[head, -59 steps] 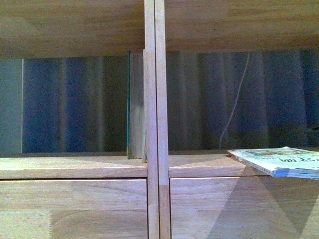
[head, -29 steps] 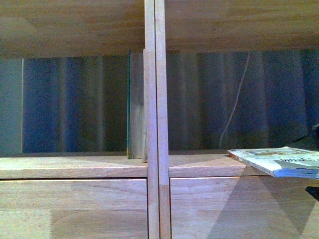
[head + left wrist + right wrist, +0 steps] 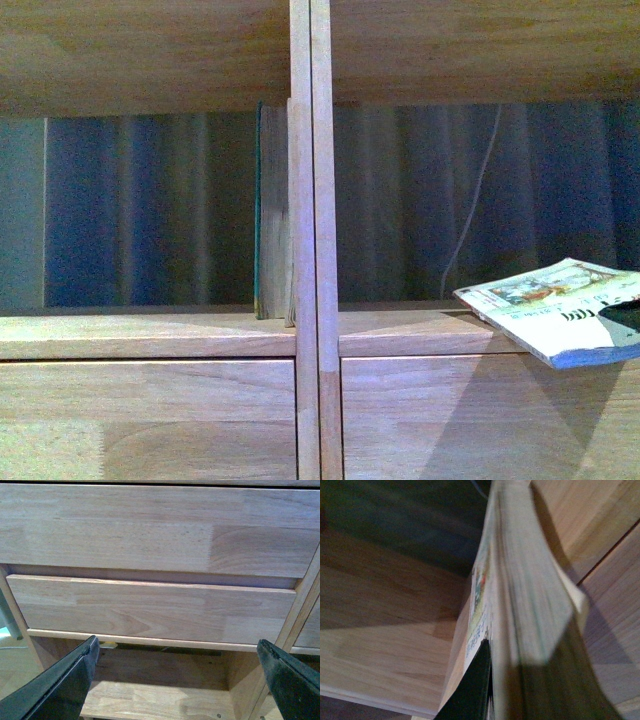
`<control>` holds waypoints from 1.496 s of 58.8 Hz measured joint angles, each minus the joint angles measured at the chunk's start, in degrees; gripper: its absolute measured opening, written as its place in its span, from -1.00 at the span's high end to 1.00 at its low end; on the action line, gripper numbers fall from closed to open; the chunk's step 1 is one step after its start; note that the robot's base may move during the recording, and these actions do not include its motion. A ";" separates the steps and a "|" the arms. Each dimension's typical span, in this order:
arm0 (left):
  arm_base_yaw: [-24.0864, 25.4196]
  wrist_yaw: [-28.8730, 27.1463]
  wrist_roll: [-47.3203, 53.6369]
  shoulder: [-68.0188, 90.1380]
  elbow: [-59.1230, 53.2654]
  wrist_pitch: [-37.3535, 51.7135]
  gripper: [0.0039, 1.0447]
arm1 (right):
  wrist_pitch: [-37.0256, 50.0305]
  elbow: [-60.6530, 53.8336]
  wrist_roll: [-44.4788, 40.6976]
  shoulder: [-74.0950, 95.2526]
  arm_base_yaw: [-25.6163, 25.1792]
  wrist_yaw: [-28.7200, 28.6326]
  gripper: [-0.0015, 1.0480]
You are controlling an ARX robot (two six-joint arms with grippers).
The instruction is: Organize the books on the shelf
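Observation:
The white paperback book (image 3: 555, 310) lies tilted over the front edge of the right compartment of the light-wood shelf (image 3: 310, 340), its far end raised. My right gripper (image 3: 622, 322) is shut on it at the far right; a dark finger (image 3: 470, 690) presses its cover in the right wrist view, beside the page edges (image 3: 525, 595). The teal book (image 3: 270, 215) stands upright in the left compartment against the central divider. My left gripper (image 3: 177, 680) is open and empty, low before the drawer fronts (image 3: 150, 610).
A thin pale cord (image 3: 470, 210) hangs behind the right compartment. Blue-grey curtain folds (image 3: 140, 210) show through the backless shelf. Below the drawers is an open bottom space with a wooden floor (image 3: 150, 700).
The white paperback's far end has lifted and tilted up, and my right gripper's dark finger has come into the front view on it. The teal book has not moved.

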 joint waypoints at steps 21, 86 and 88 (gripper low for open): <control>20.11 22.16 -10.56 15.02 10.36 25.07 -0.86 | -0.59 -0.31 0.17 -5.35 -3.87 -3.89 0.86; -2.56 13.81 -31.26 66.69 67.60 16.50 -0.86 | 4.61 12.57 4.83 -24.33 -14.38 -12.59 0.86; -4.13 16.41 -34.77 67.93 69.81 16.00 -0.86 | 4.00 14.58 2.95 -23.71 -12.57 -12.11 0.86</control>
